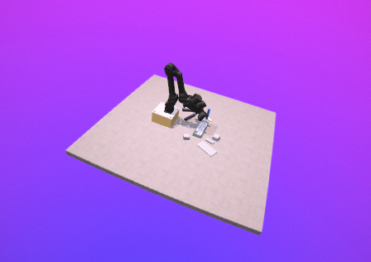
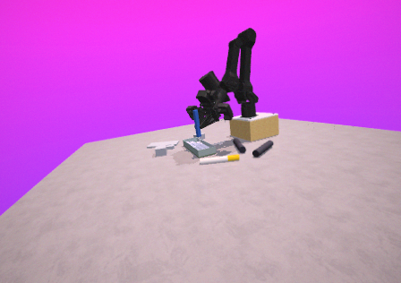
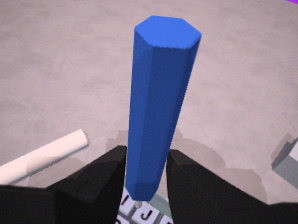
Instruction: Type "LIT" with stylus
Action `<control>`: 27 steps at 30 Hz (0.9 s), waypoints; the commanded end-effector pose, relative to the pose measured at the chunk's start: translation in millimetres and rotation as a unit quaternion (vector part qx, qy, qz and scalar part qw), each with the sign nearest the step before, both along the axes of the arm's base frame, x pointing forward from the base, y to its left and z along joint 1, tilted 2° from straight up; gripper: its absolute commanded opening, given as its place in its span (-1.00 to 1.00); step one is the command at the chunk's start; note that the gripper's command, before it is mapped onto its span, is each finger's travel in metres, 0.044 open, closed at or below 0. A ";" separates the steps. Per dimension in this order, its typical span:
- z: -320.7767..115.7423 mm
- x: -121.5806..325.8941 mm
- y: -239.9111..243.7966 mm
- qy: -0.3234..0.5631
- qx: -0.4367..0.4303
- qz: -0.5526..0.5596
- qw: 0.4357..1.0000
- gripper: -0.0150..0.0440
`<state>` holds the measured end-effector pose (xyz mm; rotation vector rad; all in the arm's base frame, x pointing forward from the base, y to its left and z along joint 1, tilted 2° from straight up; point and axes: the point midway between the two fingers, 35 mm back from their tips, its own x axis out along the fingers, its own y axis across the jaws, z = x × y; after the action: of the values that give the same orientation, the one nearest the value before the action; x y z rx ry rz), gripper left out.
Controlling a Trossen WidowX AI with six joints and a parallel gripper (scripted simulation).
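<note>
My gripper (image 1: 206, 116) (image 2: 197, 124) (image 3: 146, 157) is shut on the blue stylus (image 1: 209, 112) (image 2: 196, 118) (image 3: 157, 95), which stands nearly upright and leans slightly. The stylus's lower end is over the small keyboard (image 1: 196, 135) (image 2: 207, 152) (image 3: 161, 202), a pale green tray with light keys. In the wrist view the stylus's lower end is close to the J key (image 3: 145, 215), with part of another key's letter at its left. The fingers hide much of the keyboard. I cannot tell whether the tip touches a key.
A white marker (image 2: 214, 160) (image 3: 45, 156) with a yellow end lies beside the keyboard. Two black cylinders (image 2: 239, 145) (image 2: 262, 149) lie nearer the arm's box base (image 1: 164, 118) (image 2: 255, 128). A flat white plate (image 1: 206, 148) and small pale blocks (image 1: 186, 136) (image 1: 216, 137) lie on the other side.
</note>
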<state>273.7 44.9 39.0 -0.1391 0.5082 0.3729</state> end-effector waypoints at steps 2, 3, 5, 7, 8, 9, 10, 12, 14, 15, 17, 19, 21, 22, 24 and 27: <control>1.0 -1.9 -12.4 0.001 -0.007 0.004 1.000 -0.49; 0.5 -2.7 -15.1 0.002 -0.008 0.005 1.000 -0.49; -0.2 -4.3 -20.3 0.005 -0.010 0.005 1.000 -0.49; -0.8 -6.2 -25.3 0.007 -0.011 0.006 1.000 -0.49; -1.0 -7.1 -27.8 0.008 -0.012 0.006 1.000 -0.49; -1.3 -8.1 -30.3 0.009 -0.012 0.007 1.000 -0.49; -1.4 -9.1 -32.7 0.010 -0.013 0.007 1.000 -0.49; -1.7 -11.2 -37.5 0.011 -0.013 0.008 1.000 -0.49; -1.8 -13.5 -42.1 0.012 -0.013 0.008 1.000 -0.49; -1.8 -14.6 -44.4 0.012 -0.013 0.008 1.000 -0.49; -1.7 -17.0 -48.8 0.013 -0.013 0.008 1.000 -0.49; -1.5 -19.5 -53.1 0.012 -0.012 0.009 1.000 -0.49; -1.1 -22.1 -57.3 0.012 -0.011 0.008 1.000 -0.49; -0.8 -23.4 -59.4 0.011 -0.010 0.008 1.000 -0.49; -0.2 -26.0 -63.4 0.010 -0.009 0.008 1.000 -0.49; 1.1 -30.1 -69.2 0.007 -0.007 0.007 1.000 -0.49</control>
<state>246.1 -18.1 35.1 -0.1472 0.5452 0.3839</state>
